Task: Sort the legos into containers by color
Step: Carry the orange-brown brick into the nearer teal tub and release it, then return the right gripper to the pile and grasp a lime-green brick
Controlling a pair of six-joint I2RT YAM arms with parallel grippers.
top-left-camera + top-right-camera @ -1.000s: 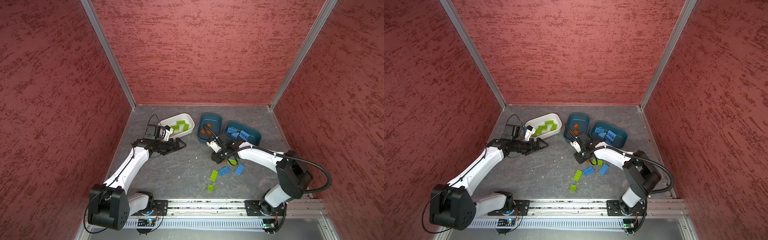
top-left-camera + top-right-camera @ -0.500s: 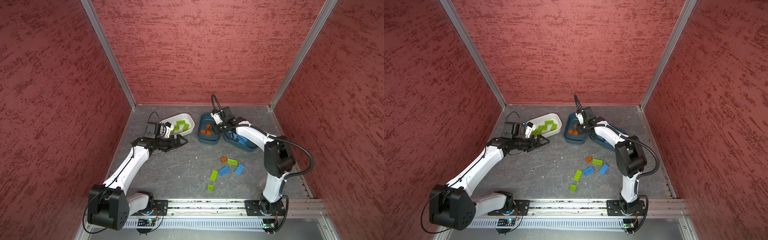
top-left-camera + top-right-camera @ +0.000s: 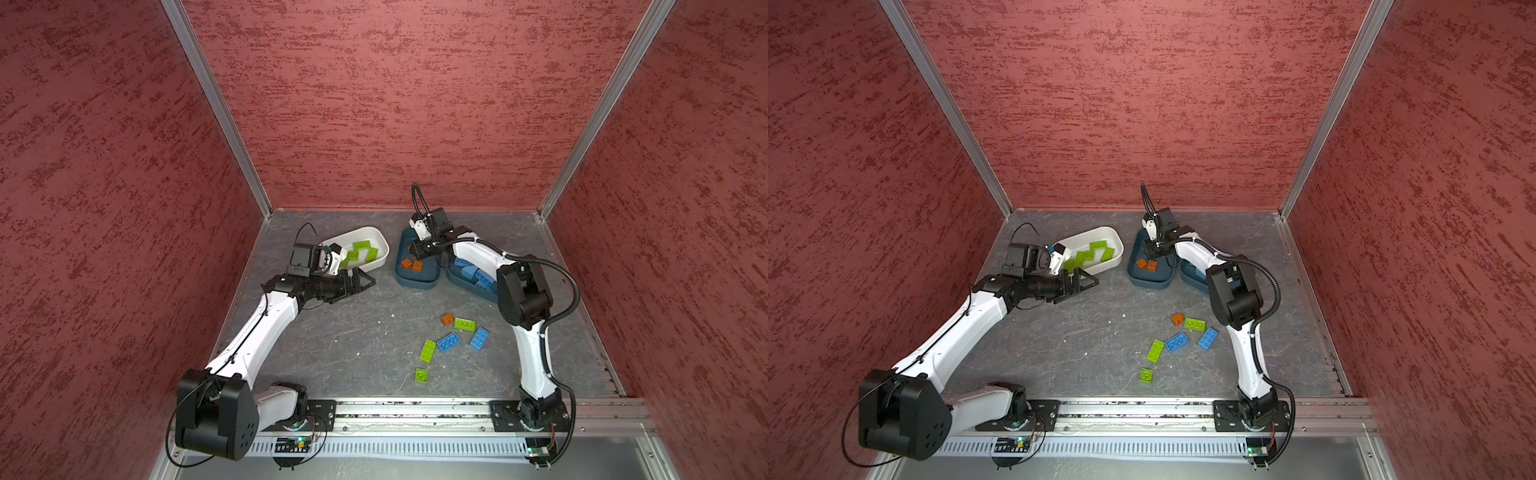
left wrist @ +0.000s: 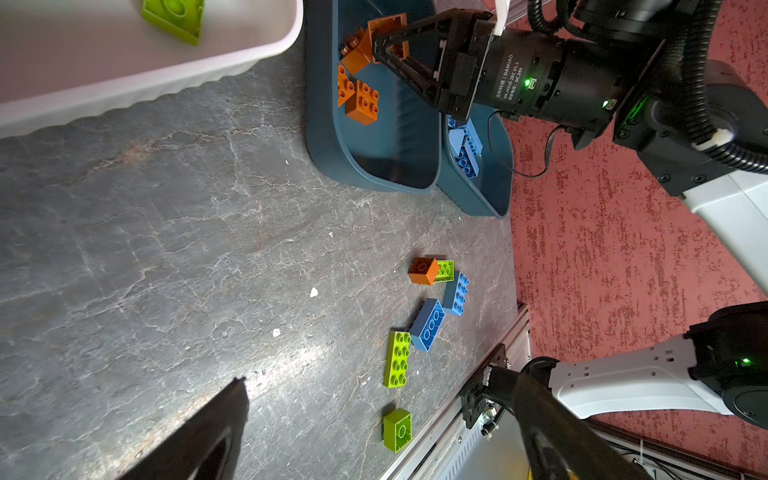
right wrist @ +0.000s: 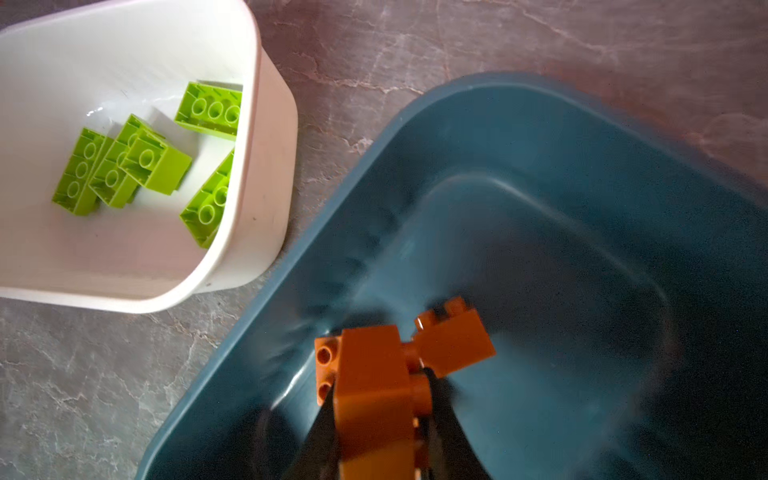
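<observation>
Orange brick (image 5: 370, 374) hangs over the teal tub (image 5: 540, 137), long axis in line with the fingers (image 5: 320, 444), studs apparently sideways, pinched tight in the right gripper (image 5: 380, 419). Left gripper (image 3: 365, 282) gapes wide beside the white tub (image 3: 382, 255).

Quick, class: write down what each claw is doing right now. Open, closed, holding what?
Left claw: open, holding nothing.
Right claw: closed on an orange brick over the teal tub.
</observation>
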